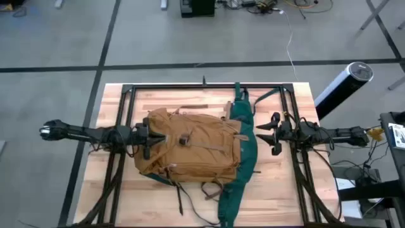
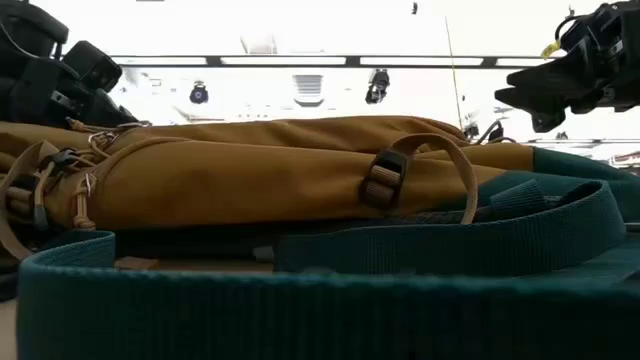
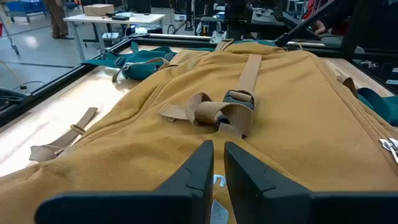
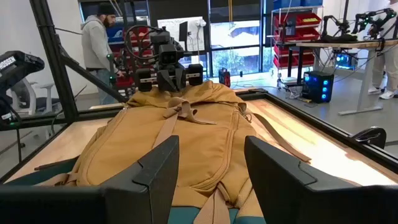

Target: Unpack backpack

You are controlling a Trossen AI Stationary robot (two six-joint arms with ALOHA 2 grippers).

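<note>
High view is looking straight down, taking in the whole table (image 1: 114, 183). Low view is sitting at tabletop level, very close to the backpack (image 2: 260, 170). Left wrist view is hovering close over the backpack fabric; right wrist view is facing it from the opposite end. All four are sharing the backpack.

I read even, diffuse overhead light on the worktop (image 1: 190, 190), with soft shadows only. In the low view the ceiling and room behind wash out to white glare, and the near green strap (image 2: 300, 310) is blurred. Windows backlight the right wrist view.
</note>
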